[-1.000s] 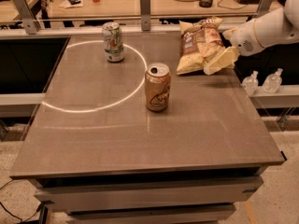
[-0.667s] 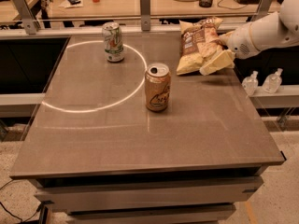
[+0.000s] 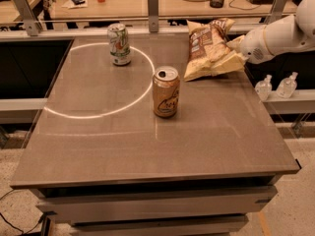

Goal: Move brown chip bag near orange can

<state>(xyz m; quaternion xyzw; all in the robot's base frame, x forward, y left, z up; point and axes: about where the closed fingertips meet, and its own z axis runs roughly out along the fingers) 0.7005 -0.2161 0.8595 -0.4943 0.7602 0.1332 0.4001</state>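
At 3 o'clock side of brown chip bag (image 3: 209, 45): gripper (image 3: 237, 53), contact hidden by crinkled bag edge. At 2 o'clock, arm (image 3: 285, 31) cut by frame edge. Logo on orange can (image 3: 166, 92) not legible, bag print same. At 12 o'clock, back desk (image 3: 128, 4) cropped by top edge, items there indistinct.

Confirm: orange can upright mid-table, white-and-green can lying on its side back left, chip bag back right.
Wrong on one point: the white-and-green can stands upright, as the camera view shows. The orange can is upright mid-table; the brown chip bag is back right, the pincer at its right edge.
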